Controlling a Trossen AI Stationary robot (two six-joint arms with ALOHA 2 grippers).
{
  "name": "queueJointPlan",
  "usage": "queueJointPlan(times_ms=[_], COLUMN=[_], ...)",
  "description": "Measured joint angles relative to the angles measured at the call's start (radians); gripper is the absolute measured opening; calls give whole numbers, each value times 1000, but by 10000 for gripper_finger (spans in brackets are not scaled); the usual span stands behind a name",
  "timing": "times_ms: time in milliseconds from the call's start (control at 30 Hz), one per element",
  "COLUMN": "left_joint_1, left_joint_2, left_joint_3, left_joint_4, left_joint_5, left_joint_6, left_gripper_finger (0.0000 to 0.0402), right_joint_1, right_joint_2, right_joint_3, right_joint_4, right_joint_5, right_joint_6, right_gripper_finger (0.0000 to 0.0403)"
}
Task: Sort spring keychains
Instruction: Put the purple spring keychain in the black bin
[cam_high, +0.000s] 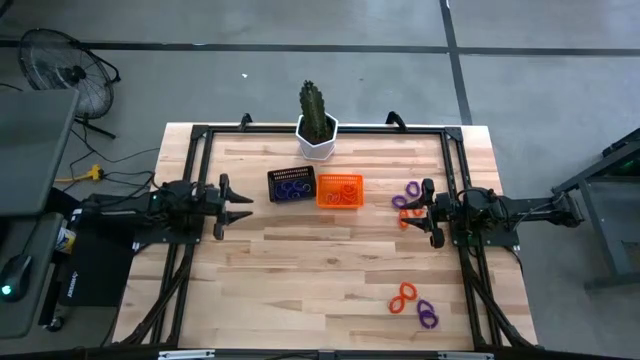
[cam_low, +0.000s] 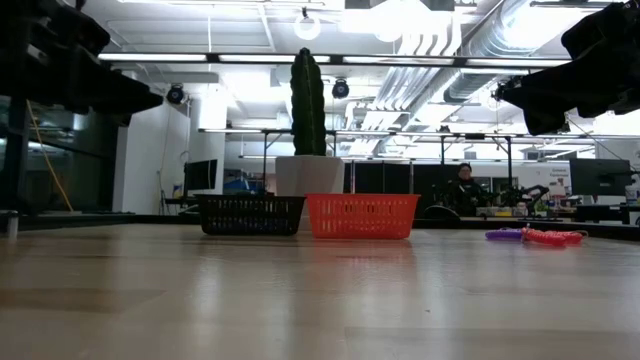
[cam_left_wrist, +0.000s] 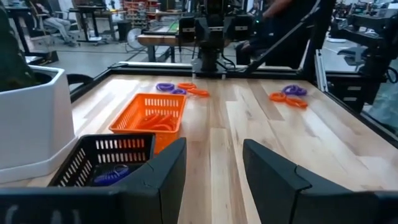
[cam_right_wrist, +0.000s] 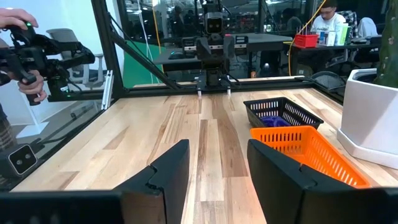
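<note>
**Butcher-block bench, sorting in progress: stock and handling notes**

Pale wooden plank table (cam_high: 330, 270), black-framed, open workshop room behind.

- Near right: small cluster of coiled plastic spring keychains (cam_high: 413, 303), orange and purple, loose on the wood, well apart from both arms.
- Mid right: second loose cluster (cam_high: 407, 195), purple and orange, just beside the right gripper (cam_high: 428, 212), whose fingers stand apart and hold nothing.
- Mid left: left gripper (cam_high: 238, 204), fingers likewise spread and empty, waiting clear of the baskets.
- Centre, farther: orange mesh basket (cam_high: 339, 190) with orange coils; black mesh basket (cam_high: 291, 184) touching its left side, with purple coils.
- Far centre: white pot with tall green cactus (cam_high: 317, 125).

Handling, judged: coils look light, springy, prone to snag one another; pinch one strand across a loop's rim, lifting it clear of neighbours.

Views: overhead and left wrist show the near cluster. The left wrist view shows purple coils through the black mesh. The low view hides both baskets' contents. The right wrist view catches a person's hand (cam_right_wrist: 22, 43) beyond the table.
</note>
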Motion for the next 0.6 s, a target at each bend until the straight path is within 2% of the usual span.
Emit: queueJointPlan(times_ms=[600], left_joint_1=[-6], left_joint_2=[13], left_joint_3=[-2], left_joint_4=[-4], left_joint_5=[-8], left_joint_6=[-1], left_gripper_finger=[156], right_joint_1=[0], right_joint_2=[0], right_joint_3=[0], right_joint_4=[0], right_joint_5=[0], right_joint_6=[0], right_gripper_finger=[158])
